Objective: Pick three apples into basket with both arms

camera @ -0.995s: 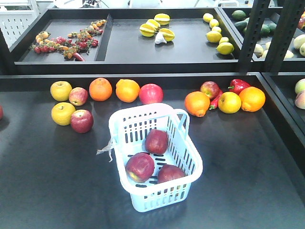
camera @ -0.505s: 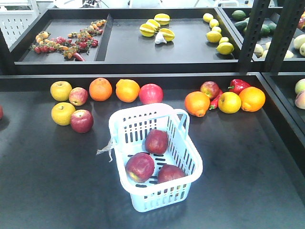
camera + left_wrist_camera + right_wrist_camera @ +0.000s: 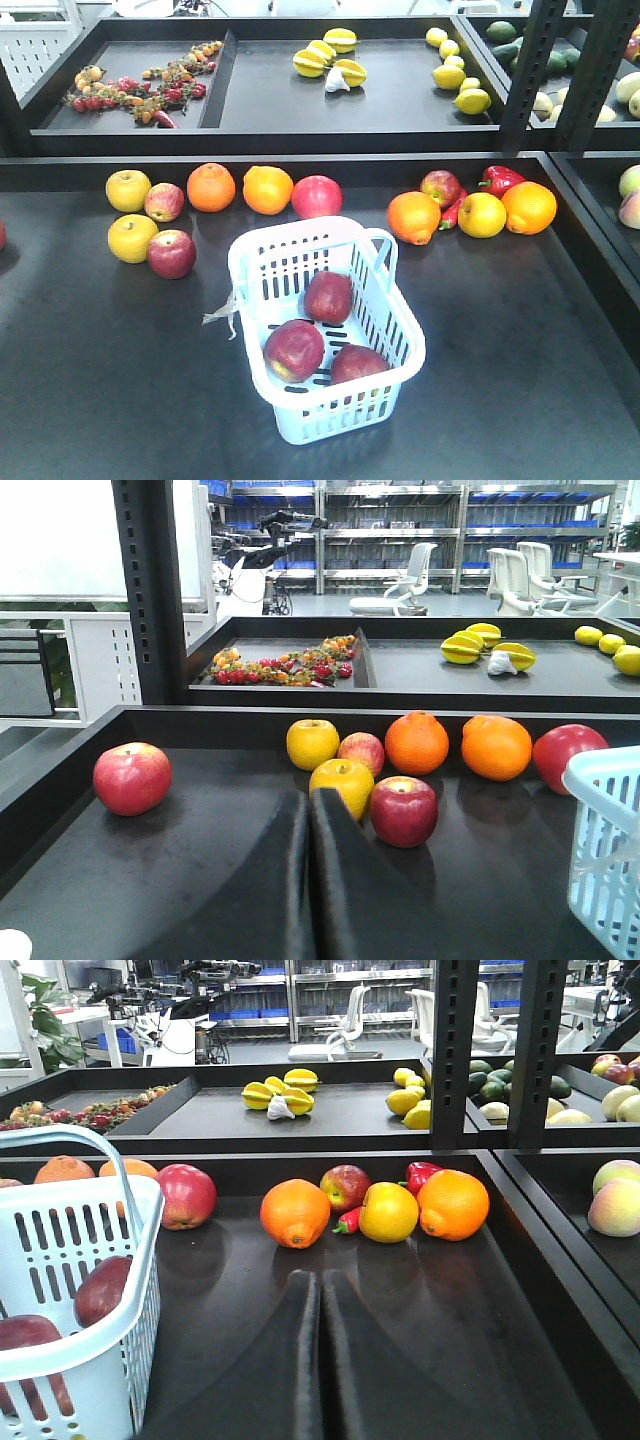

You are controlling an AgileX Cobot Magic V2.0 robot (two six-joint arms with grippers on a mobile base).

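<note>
The pale-blue basket (image 3: pixel 330 422) stands on the black table at centre front. Three dark-red apples lie inside it: one at the back (image 3: pixel 329 297), one front left (image 3: pixel 293 350), one front right (image 3: pixel 357 364). No arm shows in the front view. In the left wrist view my left gripper (image 3: pixel 310 798) is shut on nothing, low over the table, with the basket (image 3: pixel 605 850) off to its right. In the right wrist view my right gripper (image 3: pixel 321 1278) is also shut and empty; the basket (image 3: pixel 60 1260) is to its left, with two apples (image 3: pixel 100 1290) showing through the slots.
Loose fruit lines the table's back: yellow apples (image 3: pixel 132 238), a dark-red apple (image 3: pixel 171 253), oranges (image 3: pixel 211 187), a red apple (image 3: pixel 317 196), and on the right an orange (image 3: pixel 414 217) and a red pepper (image 3: pixel 500 179). A raised back shelf and black uprights (image 3: pixel 525 70) stand behind.
</note>
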